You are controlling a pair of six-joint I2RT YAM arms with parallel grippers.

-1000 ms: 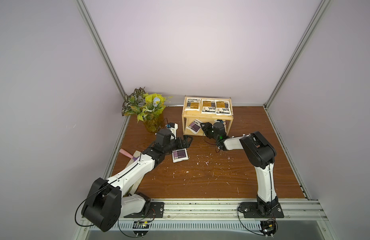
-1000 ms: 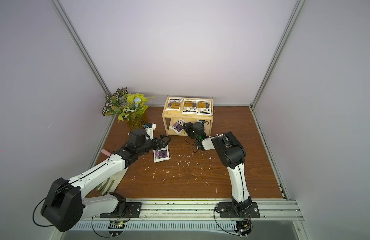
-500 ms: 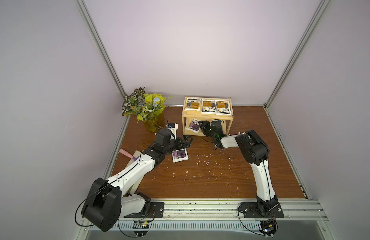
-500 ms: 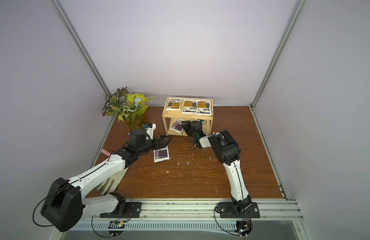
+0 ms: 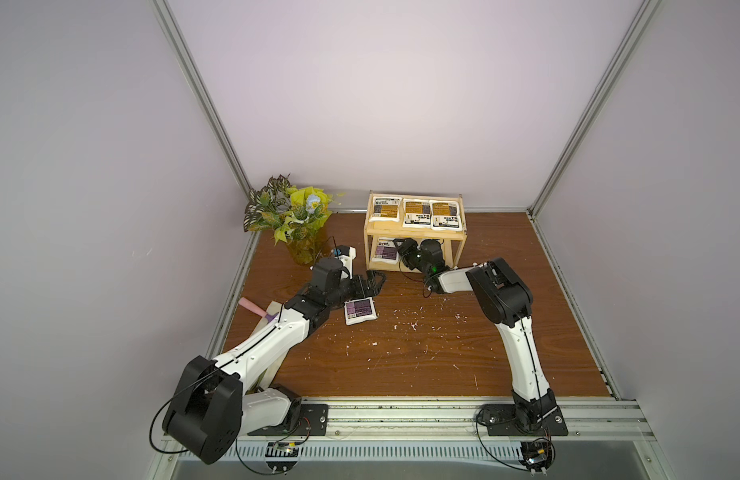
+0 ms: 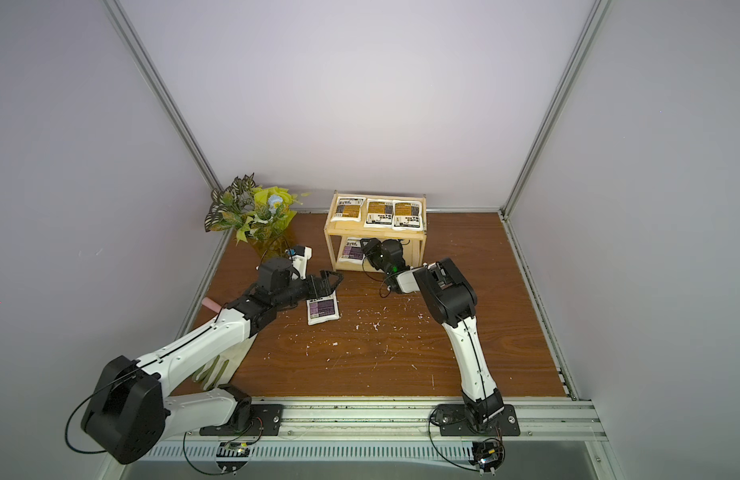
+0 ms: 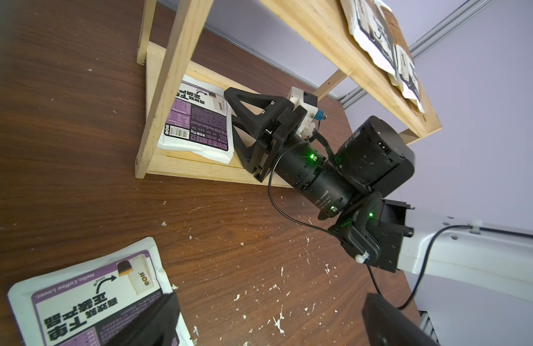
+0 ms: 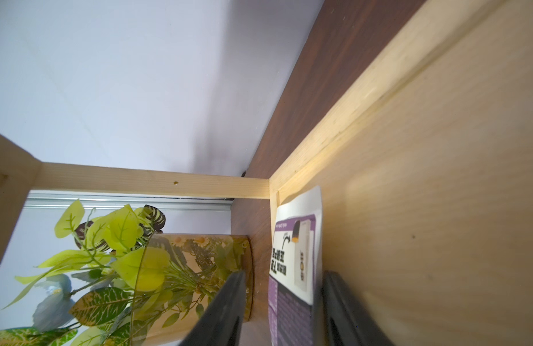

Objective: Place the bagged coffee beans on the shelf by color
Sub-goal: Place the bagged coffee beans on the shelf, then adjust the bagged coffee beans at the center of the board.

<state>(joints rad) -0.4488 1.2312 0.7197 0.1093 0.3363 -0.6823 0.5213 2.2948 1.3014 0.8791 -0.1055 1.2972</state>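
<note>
We are looking at the shelf standing by the far edge of the table, near the middle of that edge. Its top tier is carrying three orange-labelled pouches, lying flat side by side and filling it from end to end. On the lower tier the shelved purple pouch is lying flat at the end nearer the table's left edge, just beside the front corner post.

The right tool is reaching into that lower tier from the front. We are seeing its fingers standing apart, one above the other, at the pouch's inner edge. The pouch is resting on the board and nothing is pinching it. Whether the lower finger is touching the pouch we are not able to tell.

The loose purple pouch is lying flat on the table, label up, between the shelf and the left edge and clear of the shelf. The left tool is hanging well above the far side of this pouch, spread wide and holding nothing. In the left wrist view one finger is covering a corner of the pouch while the other is sitting well off to the side over bare wood. The tool is not touching the pouch.

A leafy plant in an amber vase is standing in the far left corner. White flecks are lying scattered across the middle of the table, and a pink stick is lying at the left edge beside the left arm
</note>
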